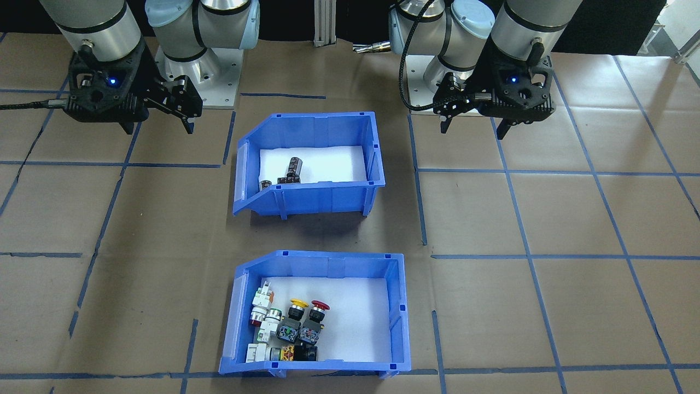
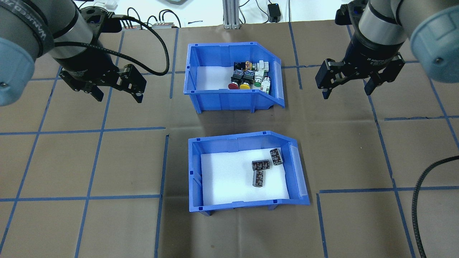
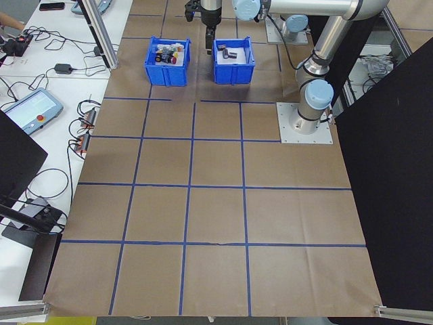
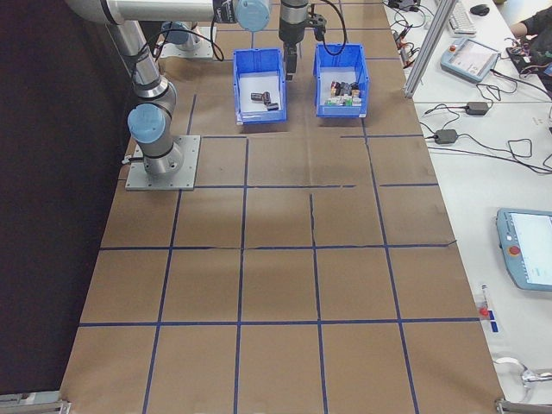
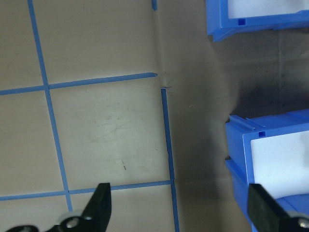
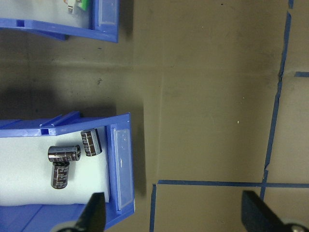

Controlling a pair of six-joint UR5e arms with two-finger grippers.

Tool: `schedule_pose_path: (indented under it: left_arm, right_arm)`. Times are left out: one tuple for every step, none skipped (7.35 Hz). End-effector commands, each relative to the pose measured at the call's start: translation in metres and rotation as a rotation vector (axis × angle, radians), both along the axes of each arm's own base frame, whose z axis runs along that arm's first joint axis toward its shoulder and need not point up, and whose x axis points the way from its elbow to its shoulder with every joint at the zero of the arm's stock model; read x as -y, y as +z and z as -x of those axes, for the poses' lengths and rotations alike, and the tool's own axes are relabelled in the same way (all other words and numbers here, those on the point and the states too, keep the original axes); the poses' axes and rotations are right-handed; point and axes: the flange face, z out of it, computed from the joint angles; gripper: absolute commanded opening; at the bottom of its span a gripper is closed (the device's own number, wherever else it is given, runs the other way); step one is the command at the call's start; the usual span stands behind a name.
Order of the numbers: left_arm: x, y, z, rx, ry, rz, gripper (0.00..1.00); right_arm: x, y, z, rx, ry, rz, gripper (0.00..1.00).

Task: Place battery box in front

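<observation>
The battery box (image 1: 306,200) is a blue bin with a white liner, standing on the robot's side of the table (image 2: 233,205). Three black cylinders (image 2: 261,169) lie inside it. The right wrist view shows its sloped end (image 6: 120,164) and the cylinders (image 6: 72,157); the left wrist view shows its other end (image 5: 236,150). My left gripper (image 2: 119,97) hangs open and empty above the table, left of both bins (image 1: 473,130) (image 5: 181,208). Likewise open and empty, my right gripper (image 2: 346,93) hovers right of them (image 1: 158,128) (image 6: 177,215).
A like blue bin (image 2: 229,98) with red- and yellow-capped switches stands just beyond the battery box, on the far side from the robot (image 1: 317,366). A narrow strip of brown paper separates the two. Blue tape lines grid the table. Cables and devices lie past the far edge.
</observation>
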Motion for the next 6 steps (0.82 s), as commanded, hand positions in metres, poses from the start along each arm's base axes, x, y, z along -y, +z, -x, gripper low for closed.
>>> schedule_pose_path:
  left_arm:
    - [-0.0021, 0.0034, 0.0003, 0.001, -0.003, 0.006, 1.00]
    - [0.0010, -0.0043, 0.0006, -0.003, -0.006, -0.015, 1.00]
    - [-0.0038, 0.0028, 0.0005, -0.001, -0.011, 0.002, 1.00]
    - [0.0009, -0.0011, -0.0007, -0.004, 0.006, 0.000, 1.00]
    - [0.0039, -0.0045, -0.0016, -0.002, 0.010, -0.004, 1.00]
    - [0.0035, -0.0038, -0.0019, 0.001, 0.007, -0.003, 1.00]
  right_arm:
    - [-0.0001, -0.0004, 0.0000, 0.000, 0.000, -0.001, 1.00]
    - [-0.0001, -0.0004, -0.0001, 0.001, 0.000, -0.001, 1.00]
    - [-0.0001, -0.0004, -0.0001, 0.001, 0.000, -0.001, 1.00]
    - [-0.0001, -0.0004, 0.0000, 0.000, 0.000, -0.001, 1.00]
    - [-0.0001, -0.0004, 0.0000, 0.000, 0.000, -0.001, 1.00]
    - [-0.0001, -0.0004, -0.0001, 0.001, 0.000, -0.001, 1.00]
